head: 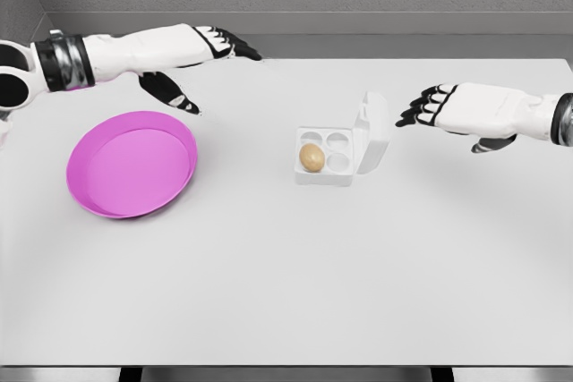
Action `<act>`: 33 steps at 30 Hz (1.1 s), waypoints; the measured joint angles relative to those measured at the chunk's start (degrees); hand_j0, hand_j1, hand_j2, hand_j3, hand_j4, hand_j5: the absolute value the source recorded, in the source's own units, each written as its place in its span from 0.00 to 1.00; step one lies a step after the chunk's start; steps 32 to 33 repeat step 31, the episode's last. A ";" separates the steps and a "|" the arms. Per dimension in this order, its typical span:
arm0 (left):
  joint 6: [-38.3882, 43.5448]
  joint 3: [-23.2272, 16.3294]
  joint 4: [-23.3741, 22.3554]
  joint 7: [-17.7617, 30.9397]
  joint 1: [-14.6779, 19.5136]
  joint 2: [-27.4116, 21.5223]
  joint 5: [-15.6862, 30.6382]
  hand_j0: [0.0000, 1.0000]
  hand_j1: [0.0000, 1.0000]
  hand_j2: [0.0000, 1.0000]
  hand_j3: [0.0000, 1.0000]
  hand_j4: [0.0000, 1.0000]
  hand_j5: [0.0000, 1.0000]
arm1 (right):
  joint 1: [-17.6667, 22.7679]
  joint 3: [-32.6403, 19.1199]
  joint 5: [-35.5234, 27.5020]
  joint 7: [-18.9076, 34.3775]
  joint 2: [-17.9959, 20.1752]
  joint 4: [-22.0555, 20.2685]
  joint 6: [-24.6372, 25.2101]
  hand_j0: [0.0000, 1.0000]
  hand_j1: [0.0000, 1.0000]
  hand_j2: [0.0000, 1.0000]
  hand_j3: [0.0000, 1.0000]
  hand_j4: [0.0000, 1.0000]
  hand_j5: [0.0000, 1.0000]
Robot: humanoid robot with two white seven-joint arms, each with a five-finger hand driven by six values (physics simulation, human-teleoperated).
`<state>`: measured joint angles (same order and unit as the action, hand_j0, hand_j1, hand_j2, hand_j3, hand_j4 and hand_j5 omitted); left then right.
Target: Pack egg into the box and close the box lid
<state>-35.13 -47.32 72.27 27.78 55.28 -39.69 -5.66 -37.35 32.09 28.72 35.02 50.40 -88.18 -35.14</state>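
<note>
1. Egg (312, 157): brown; sits in the front-left cup of the box (326, 157); the other three cups hold nothing.
2. Box: small, white, four cups; near the middle of the table (286, 292), a little right of centre; lid (373, 131) open, standing up tilted along the box's right side, hinged there.
3. Right hand (439, 106): comes in from the right edge; hovers just right of the raised lid, near it but not touching; fingers loosely extended toward the lid, dark fingertips pointing left; holds nothing; thumb hangs below the palm.
4. Left hand (201, 55): comes in from the upper left; over the far-left part of the table, well apart from the box; fingers stretched out pointing right, thumb dropped toward the plate; holds nothing.
5. Plate (132, 165): pink-magenta, round, shallow; on the left part of the table; just below the left hand; well apart from the box.
6. Table: white, flat; grey wall behind.
</note>
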 measured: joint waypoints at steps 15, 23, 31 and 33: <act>-0.01 2.86 -1.40 -0.24 -2.11 -3.99 0.42 1.00 1.00 1.00 1.00 1.00 1.00 | -6.59 7.42 0.06 0.00 -6.93 -0.61 0.02 1.00 1.00 1.00 1.00 1.00 1.00; -0.01 2.94 -1.84 -0.24 -2.11 -4.03 0.43 1.00 1.00 1.00 1.00 1.00 1.00 | -7.21 9.56 0.10 0.01 -11.40 0.14 -0.05 1.00 1.00 1.00 1.00 1.00 1.00; -0.01 2.96 -6.69 -0.26 -2.46 -3.88 0.57 1.00 1.00 1.00 1.00 1.00 1.00 | -4.57 -4.60 -0.49 0.00 -9.84 5.94 -0.01 1.00 1.00 1.00 1.00 1.00 1.00; -0.01 2.96 -6.69 -0.26 -2.46 -3.88 0.57 1.00 1.00 1.00 1.00 1.00 1.00 | -4.57 -4.60 -0.49 0.00 -9.84 5.94 -0.01 1.00 1.00 1.00 1.00 1.00 1.00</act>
